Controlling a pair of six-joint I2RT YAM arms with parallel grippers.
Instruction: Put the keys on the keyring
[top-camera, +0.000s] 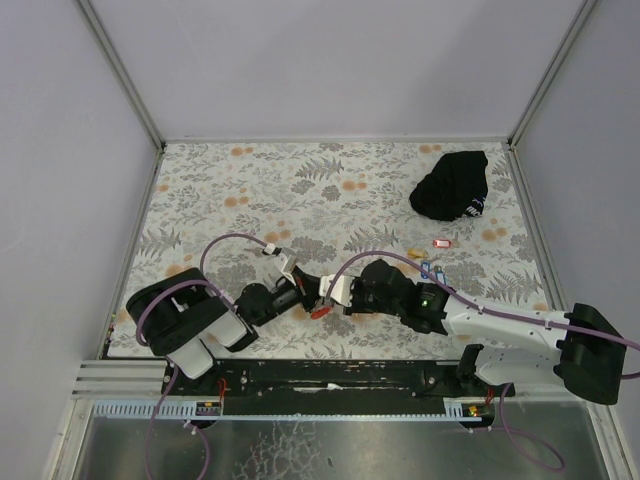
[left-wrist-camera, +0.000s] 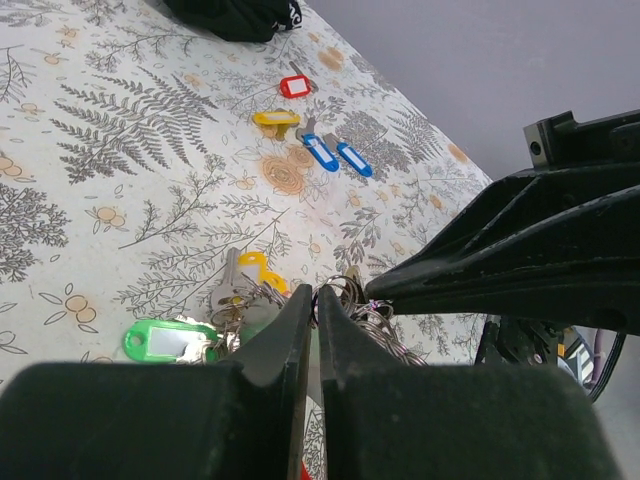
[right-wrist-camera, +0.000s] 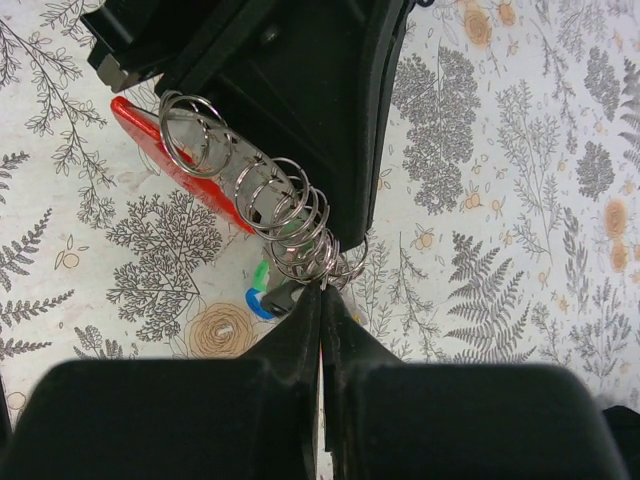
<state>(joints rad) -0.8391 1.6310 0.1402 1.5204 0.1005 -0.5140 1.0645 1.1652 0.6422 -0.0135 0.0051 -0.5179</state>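
The keyring (right-wrist-camera: 262, 195) hangs between my two grippers as a stretched coil of metal rings with a red strap end (right-wrist-camera: 170, 155). My left gripper (left-wrist-camera: 317, 295) is shut on the keyring, with red strap showing between its jaws. My right gripper (right-wrist-camera: 322, 287) is shut on the coil's other end. Keys with a green tag (left-wrist-camera: 165, 340) and a yellow tag (left-wrist-camera: 255, 270) hang at the ring. Loose keys lie farther out: a red tag (left-wrist-camera: 294, 86), a yellow tag (left-wrist-camera: 277, 118) and two blue tags (left-wrist-camera: 320, 153). In the top view both grippers meet at the keyring (top-camera: 320, 303).
A black cloth bundle (top-camera: 452, 185) lies at the back right of the floral tabletop (top-camera: 250, 190). The loose keys (top-camera: 430, 258) sit between it and the right arm (top-camera: 500, 325). Grey walls close in the table on three sides.
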